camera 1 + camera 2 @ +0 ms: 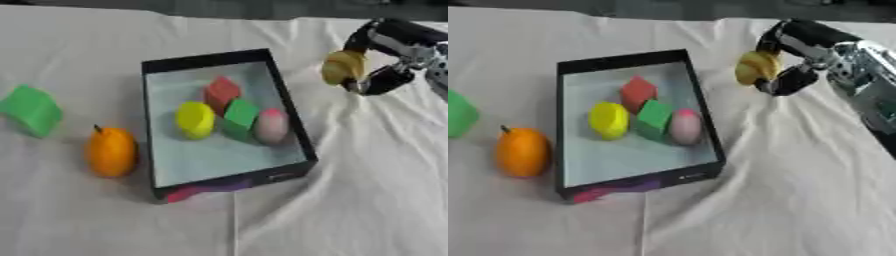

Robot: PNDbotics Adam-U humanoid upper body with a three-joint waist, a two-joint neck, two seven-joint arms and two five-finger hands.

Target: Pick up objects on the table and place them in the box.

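Observation:
A black-walled box (297, 130) sits mid-table, holding a red block (221, 91), a yellow piece (195, 119), a green block (241, 116) and a pink egg-shaped piece (272, 126). My right hand (382, 80) hovers to the right of the box's far corner, shut on a yellow-tan rounded object (342, 67). An orange fruit (111, 151) stands just left of the box. Further left lies a green block (31, 110). My left hand is out of sight.
A white wrinkled cloth (367, 190) covers the table, with folds to the right of the box. A dark strip (262, 7) runs along the far edge.

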